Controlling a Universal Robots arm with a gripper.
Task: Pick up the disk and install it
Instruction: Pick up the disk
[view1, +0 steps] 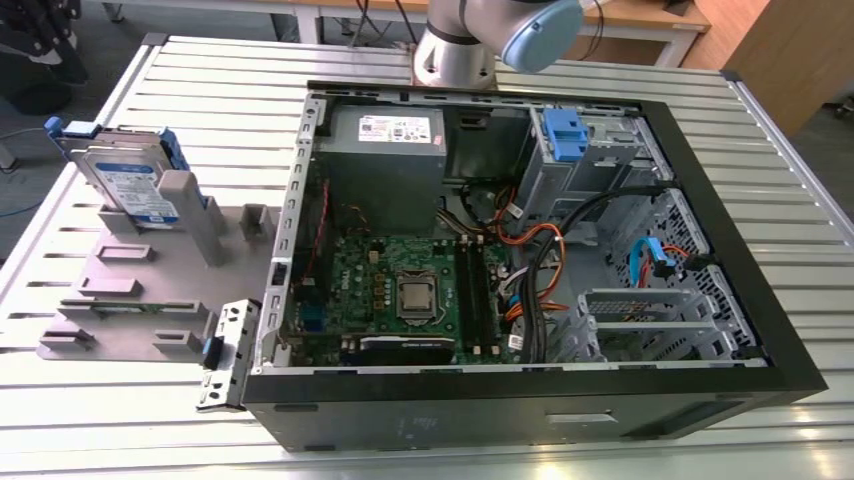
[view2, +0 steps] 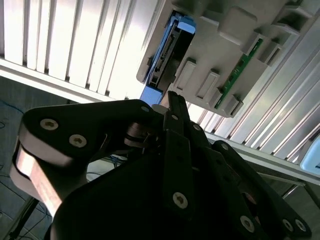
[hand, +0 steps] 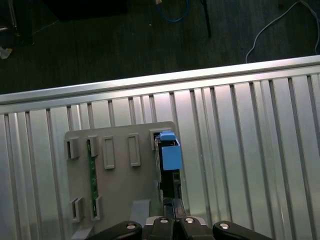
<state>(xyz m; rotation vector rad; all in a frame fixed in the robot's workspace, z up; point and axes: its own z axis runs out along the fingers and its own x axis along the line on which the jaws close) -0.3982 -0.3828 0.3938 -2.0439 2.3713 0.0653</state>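
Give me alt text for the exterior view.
An open computer case lies on a slatted metal table, its motherboard exposed. At the exterior view's left, the disk stands on edge in a grey fixture; a robot arm rises behind the case.

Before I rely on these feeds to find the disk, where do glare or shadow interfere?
Exterior view: even light, the disk plain, the computer case dimmer inside. Second wrist view: strong glare on the table, the gripper a dark mass in front. First wrist view: mild sheen on the table, dark floor beyond.
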